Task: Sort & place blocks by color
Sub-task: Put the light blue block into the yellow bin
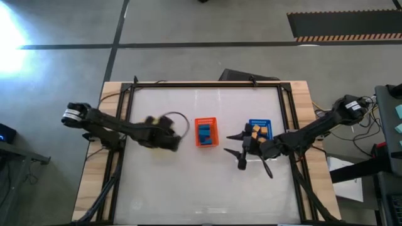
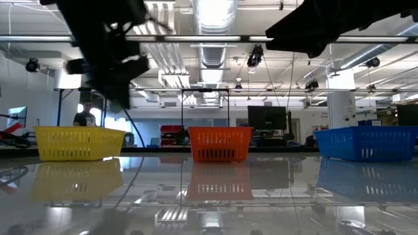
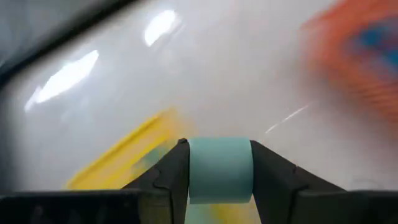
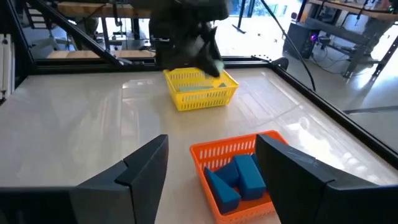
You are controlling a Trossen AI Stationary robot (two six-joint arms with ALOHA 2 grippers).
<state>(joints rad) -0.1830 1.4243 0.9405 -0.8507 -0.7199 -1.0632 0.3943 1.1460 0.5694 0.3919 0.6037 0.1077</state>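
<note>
My left gripper [image 1: 168,135] hovers over the yellow basket [image 3: 121,158] and is shut on a pale teal block [image 3: 219,168]. Pale teal blocks also lie in the yellow basket [image 4: 200,87]. Medium blue blocks [image 4: 239,177] lie in the orange basket [image 1: 206,132]. Orange blocks [image 1: 257,132] sit in the blue basket [image 1: 259,122]. My right gripper [image 4: 212,143] is open and touches nothing; it stands near the blue basket, on the side toward the orange basket. My left gripper pinches the pale teal block between its two fingers, one finger [image 3: 171,174] on each opposite side face [image 3: 196,168]. The fingers come from above, slanting down. The block is lifted clear, over the yellow basket.
The three baskets stand in a row across the middle of the table: yellow [image 2: 78,142], orange [image 2: 220,143] and blue [image 2: 369,141]. Bare glossy table surface [image 1: 201,188] lies toward the near edge. A black frame [image 1: 207,83] runs along the far edge.
</note>
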